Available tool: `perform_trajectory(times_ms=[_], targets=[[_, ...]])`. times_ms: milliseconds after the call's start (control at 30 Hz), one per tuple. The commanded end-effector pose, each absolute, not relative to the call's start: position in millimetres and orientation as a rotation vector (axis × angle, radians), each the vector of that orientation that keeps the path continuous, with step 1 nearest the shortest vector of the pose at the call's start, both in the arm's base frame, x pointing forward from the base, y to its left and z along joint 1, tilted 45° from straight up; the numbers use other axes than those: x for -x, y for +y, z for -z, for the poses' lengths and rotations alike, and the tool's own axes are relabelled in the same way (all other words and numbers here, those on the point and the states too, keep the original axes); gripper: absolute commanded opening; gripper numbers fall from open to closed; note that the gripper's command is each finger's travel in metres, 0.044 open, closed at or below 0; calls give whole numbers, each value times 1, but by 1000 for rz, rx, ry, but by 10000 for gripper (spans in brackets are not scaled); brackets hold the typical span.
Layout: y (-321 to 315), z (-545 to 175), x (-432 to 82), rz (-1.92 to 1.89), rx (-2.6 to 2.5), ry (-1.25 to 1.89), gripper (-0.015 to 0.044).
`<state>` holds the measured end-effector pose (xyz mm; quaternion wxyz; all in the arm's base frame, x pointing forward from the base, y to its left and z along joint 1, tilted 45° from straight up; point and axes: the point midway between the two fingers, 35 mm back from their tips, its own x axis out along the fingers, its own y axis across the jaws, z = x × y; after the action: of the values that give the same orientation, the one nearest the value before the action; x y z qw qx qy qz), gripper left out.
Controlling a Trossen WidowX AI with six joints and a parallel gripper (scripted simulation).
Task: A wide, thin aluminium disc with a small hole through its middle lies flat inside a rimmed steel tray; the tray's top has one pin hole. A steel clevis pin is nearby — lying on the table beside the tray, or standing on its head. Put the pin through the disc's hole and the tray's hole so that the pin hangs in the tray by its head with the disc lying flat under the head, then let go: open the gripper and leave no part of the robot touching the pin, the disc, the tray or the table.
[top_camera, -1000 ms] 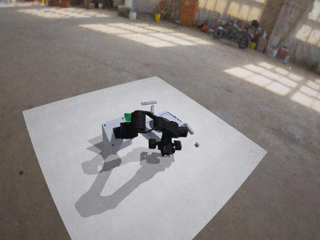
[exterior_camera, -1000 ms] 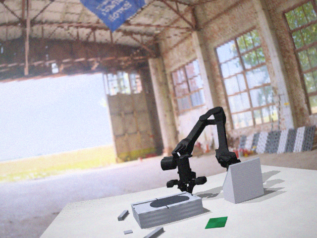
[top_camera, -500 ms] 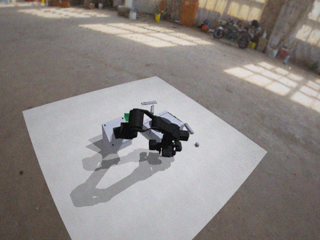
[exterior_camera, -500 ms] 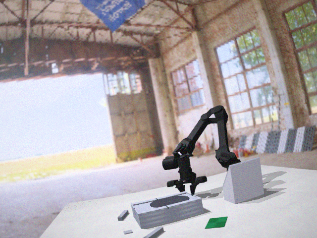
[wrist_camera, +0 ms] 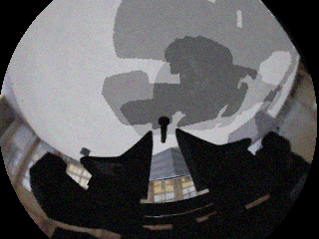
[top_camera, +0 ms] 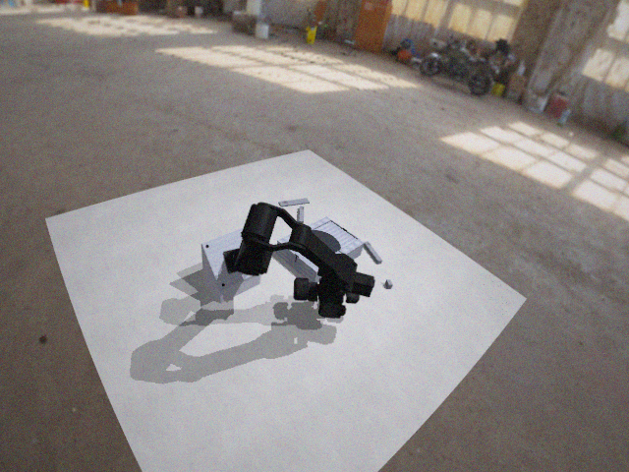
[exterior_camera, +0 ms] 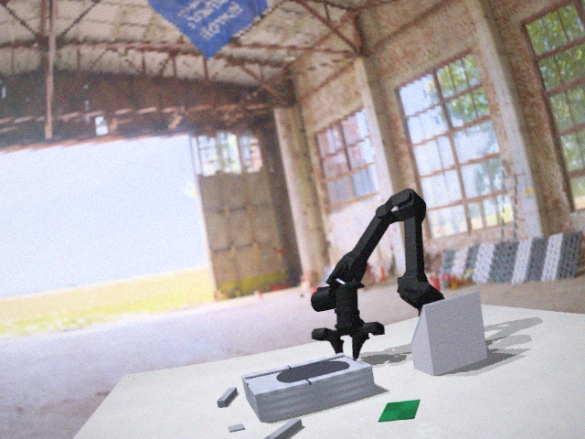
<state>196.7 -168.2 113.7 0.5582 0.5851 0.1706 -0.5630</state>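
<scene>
showing pin (wrist_camera: 163,128): wrist view | hiding it: top, exterior | pincer (top_camera: 324,305) (exterior_camera: 346,358) (wrist_camera: 163,131): spread

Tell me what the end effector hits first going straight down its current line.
Probably the white tabletop. The end effector points down beside the tray; the pin shows between its fingers, gaps both sides. Depth unclear.

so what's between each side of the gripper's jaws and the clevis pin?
Only narrow strips of white table top, in the wrist view: one each side of the clevis pin, with the gripper open around it.
</scene>
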Motion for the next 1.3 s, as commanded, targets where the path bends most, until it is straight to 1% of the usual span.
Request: perform_trajectory(times_ms=[0, 533, 700, 867, 1267], targets=[[-169, -112, -197, 1322, -1381, 408, 160], [-174, -108, -198, 1322, -1380, 408, 160], [-174, -108, -198, 1322, -1380, 408, 29], [-174, -108, -198, 1322, -1380, 408, 0], [-166, -116, -197, 1323, -1383, 405, 0]])
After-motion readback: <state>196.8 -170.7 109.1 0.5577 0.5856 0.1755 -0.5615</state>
